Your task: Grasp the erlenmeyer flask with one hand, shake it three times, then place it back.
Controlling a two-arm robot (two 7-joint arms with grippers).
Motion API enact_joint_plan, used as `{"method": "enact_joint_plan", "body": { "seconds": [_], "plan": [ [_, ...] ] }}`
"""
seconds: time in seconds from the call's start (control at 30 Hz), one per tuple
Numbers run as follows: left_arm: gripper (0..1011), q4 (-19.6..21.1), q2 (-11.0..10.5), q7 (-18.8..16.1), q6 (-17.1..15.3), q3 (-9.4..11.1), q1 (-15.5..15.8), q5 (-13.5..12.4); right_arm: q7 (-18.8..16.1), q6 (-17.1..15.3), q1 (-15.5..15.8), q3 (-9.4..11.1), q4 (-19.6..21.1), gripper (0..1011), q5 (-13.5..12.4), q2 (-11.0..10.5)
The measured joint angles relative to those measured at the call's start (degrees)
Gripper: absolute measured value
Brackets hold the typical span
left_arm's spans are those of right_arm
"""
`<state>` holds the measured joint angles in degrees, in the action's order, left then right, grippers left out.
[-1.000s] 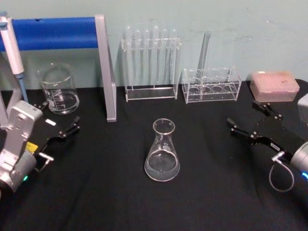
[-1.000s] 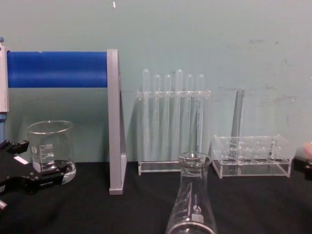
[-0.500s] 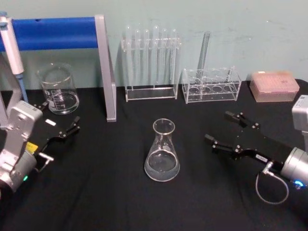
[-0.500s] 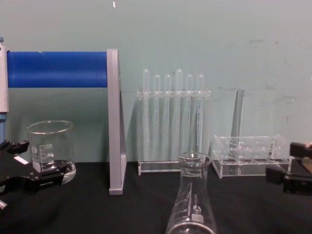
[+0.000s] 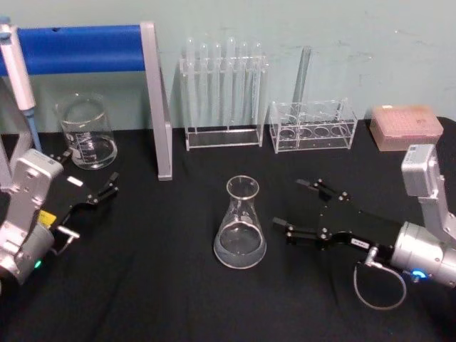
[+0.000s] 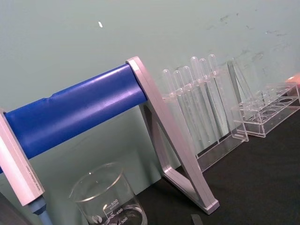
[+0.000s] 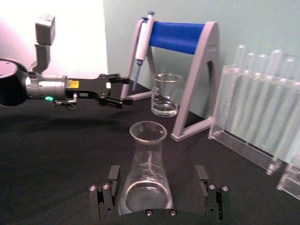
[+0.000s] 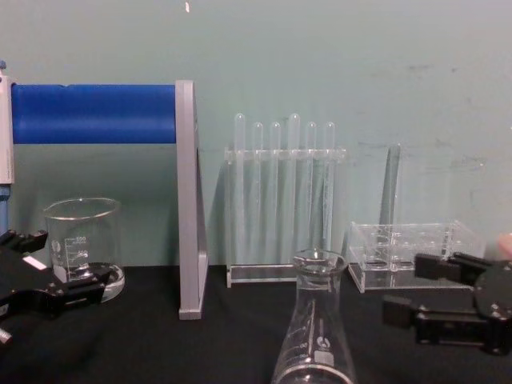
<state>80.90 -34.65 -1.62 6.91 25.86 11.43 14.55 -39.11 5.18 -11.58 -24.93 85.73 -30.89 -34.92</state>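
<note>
- Glass erlenmeyer flask [image 5: 240, 228] stands upright on the black bench [image 5: 157, 299]. The chest view cuts off its base at the lower edge.
- Right hand [image 5: 288, 203] hovers just right of the flask. Its fingers are spread wide towards the flask and hold nothing, clear of the glass.
- Left hand [image 5: 85, 173] rests well left of the flask, open and empty.
- Behind the flask stands a test tube rack [image 5: 222, 92], with a beaker [image 5: 87, 133] behind it to the left.

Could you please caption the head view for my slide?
Right gripper, jaws open, faces the upright clear glass conical flask; left gripper parked far left.
</note>
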Motion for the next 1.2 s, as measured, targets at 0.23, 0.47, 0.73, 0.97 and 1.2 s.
{"method": "enact_joint_plan", "body": {
  "seconds": [0.23, 0.47, 0.73, 0.97, 1.2],
  "plan": [
    [1001, 0.00, 0.00, 0.00, 0.00, 0.00, 0.00, 0.00, -1.92, -0.60, -2.67, -2.04, -2.42, 1000, 0.04, 1.73],
    [1001, 0.00, 0.00, 0.00, 0.00, 0.00, 0.00, 0.00, -3.29, -0.70, -5.41, -3.92, -5.22, 1000, 0.15, 3.49],
    [1001, 0.00, 0.00, 0.00, 0.00, 0.00, 0.00, 0.00, -3.53, -0.51, -8.00, -5.48, -8.14, 1000, 0.71, 5.44],
    [1001, 0.00, 0.00, 0.00, 0.00, 0.00, 0.00, 0.00, -3.53, -0.34, -9.76, -6.46, -10.24, 1000, 1.37, 6.77],
    [1001, 0.00, 0.00, 0.00, 0.00, 0.00, 0.00, 0.00, -3.71, -0.24, -11.34, -7.29, -12.51, 1000, 1.93, 8.03]
  ]
}}
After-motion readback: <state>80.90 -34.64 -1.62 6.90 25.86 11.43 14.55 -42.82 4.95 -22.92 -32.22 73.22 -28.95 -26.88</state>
